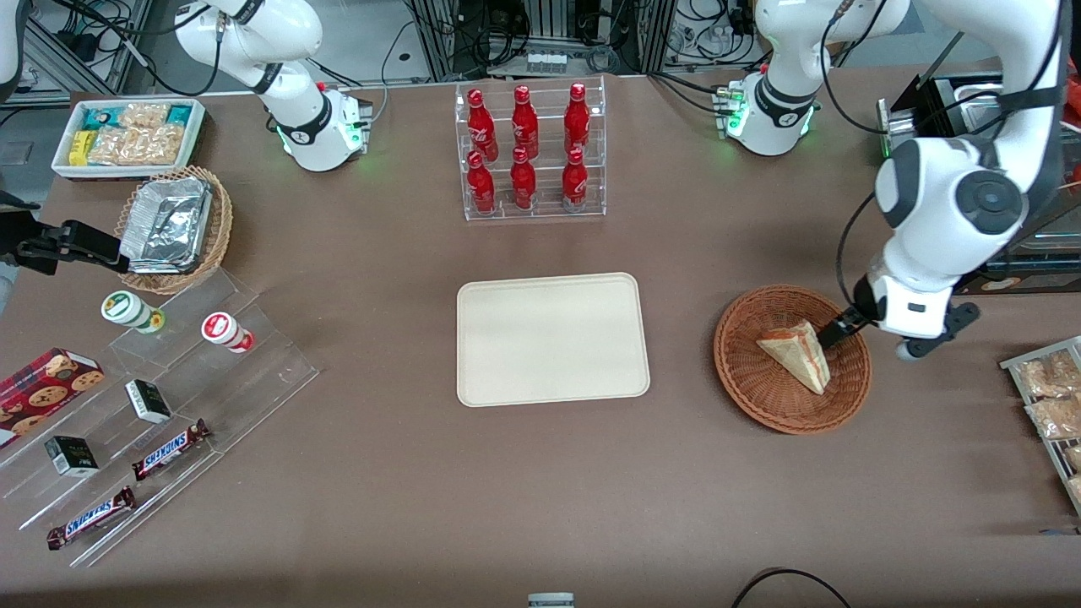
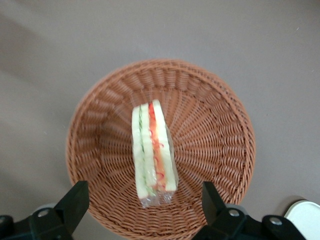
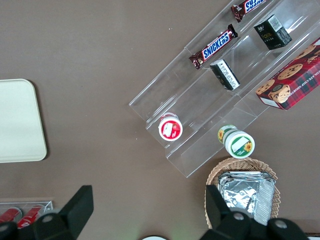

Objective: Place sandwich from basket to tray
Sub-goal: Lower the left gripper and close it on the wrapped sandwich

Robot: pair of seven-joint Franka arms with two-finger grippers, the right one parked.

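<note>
One big brown table (image 1: 405,473) holds everything. One white working arm (image 1: 954,211) bends down over the end of the table where the basket is.

One flat cream tray (image 1: 553,339) lies in the middle of the table, and nothing is on it. One clear rack (image 1: 532,152) stands farther from the front camera than the tray, and six red bottles (image 1: 524,127) stand in it, three in each row.

One round brown basket (image 1: 760,384) sits beside the tray, toward the working arm's end. One sandwich (image 1: 798,355) lies inside it. From the wrist camera the sandwich (image 2: 152,155) stands on its edge in the basket (image 2: 210,130), showing white bread with green and red stripes.

One gripper (image 1: 832,332) hangs high above the basket's rim. Its two black fingers (image 2: 75,202) are spread wide apart, and they hold nothing.

Toward the parked arm's end, one clear stepped shelf (image 1: 194,380) holds two Snickers bars (image 1: 169,450), two small dark boxes (image 1: 148,401), two little round tubs (image 1: 226,331) and one red cookie box (image 1: 46,380). One lighter basket (image 1: 211,245) there holds foil containers (image 1: 169,224). One white bin (image 1: 127,135) holds snack packets.
</note>
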